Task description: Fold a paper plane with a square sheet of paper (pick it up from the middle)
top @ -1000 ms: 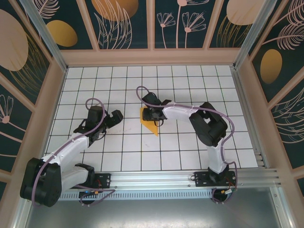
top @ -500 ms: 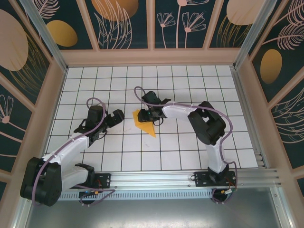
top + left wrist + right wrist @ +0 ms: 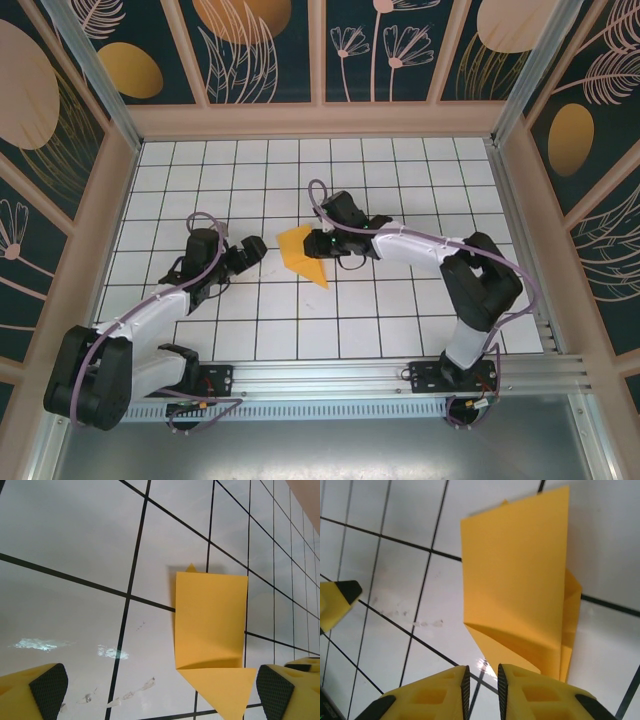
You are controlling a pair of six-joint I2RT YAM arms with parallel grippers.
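The orange-yellow sheet of paper (image 3: 302,251) lies folded on the white grid table, a rectangular flap above a triangular point (image 3: 210,625) (image 3: 520,590). My left gripper (image 3: 247,254) sits just left of it, low over the table. It is wide open (image 3: 160,694), with the paper's point near its right fingertip (image 3: 272,695). My right gripper (image 3: 324,244) is at the paper's right edge. Its jaws (image 3: 481,682) stand a narrow gap apart with bare table between them. The paper's lower tip runs behind the right finger (image 3: 540,690).
The table (image 3: 400,300) is a white tiled grid, fenced by wooden walls (image 3: 320,120) at the back and both sides. A metal rail (image 3: 330,375) with the arm bases runs along the near edge. Faint smudges (image 3: 115,652) mark the tile left of the paper.
The right gripper has drawn back to the right off the paper and its jaws have narrowed. The paper slid slightly left. The left gripper edged closer to the paper.
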